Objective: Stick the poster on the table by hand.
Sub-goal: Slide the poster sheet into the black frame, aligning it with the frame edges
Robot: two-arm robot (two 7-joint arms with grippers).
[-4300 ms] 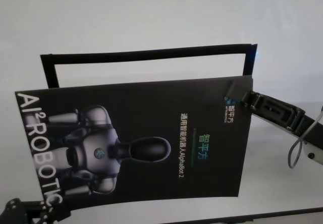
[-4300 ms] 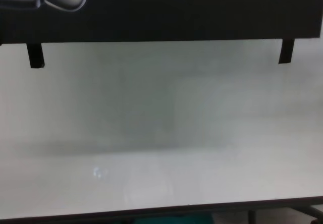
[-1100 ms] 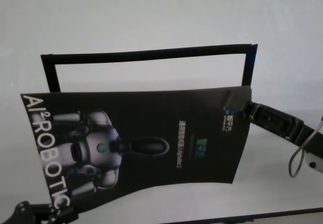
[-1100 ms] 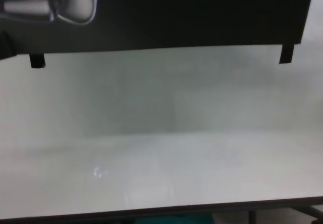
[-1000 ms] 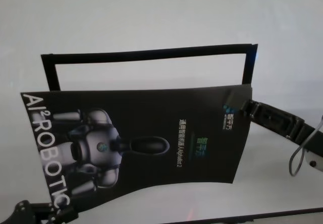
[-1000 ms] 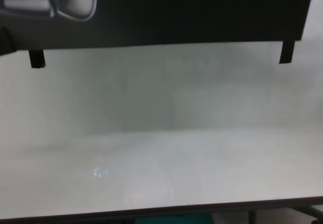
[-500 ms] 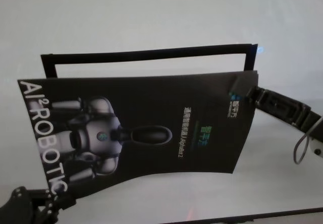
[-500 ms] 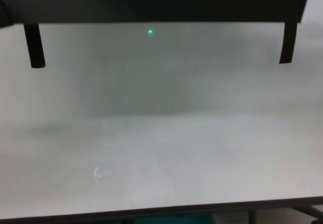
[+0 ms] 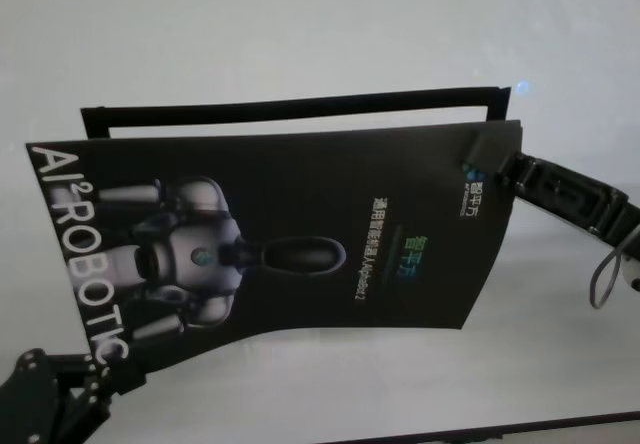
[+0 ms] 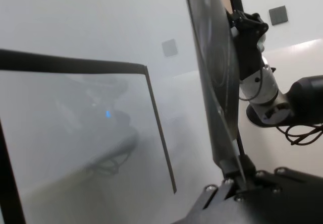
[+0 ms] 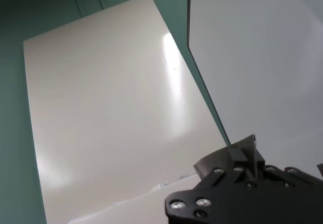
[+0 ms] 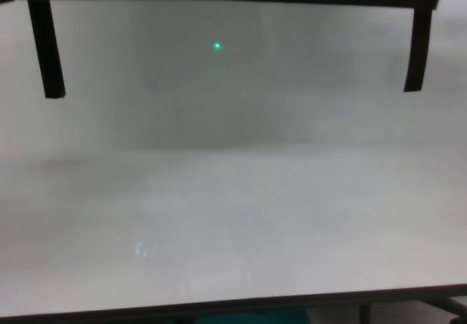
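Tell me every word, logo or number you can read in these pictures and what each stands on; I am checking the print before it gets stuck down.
"AI² ROBOTIC": large white letters along one short edge of the poster, held above the table by the left gripper and the right gripper.
Small white line beside the robot image: too small to read.
Green characters and small logo near the right gripper: both read "智平方".
Other views: no text.

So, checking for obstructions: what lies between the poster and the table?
Nothing: the left wrist view shows the poster held above bare table, with only tape strips.
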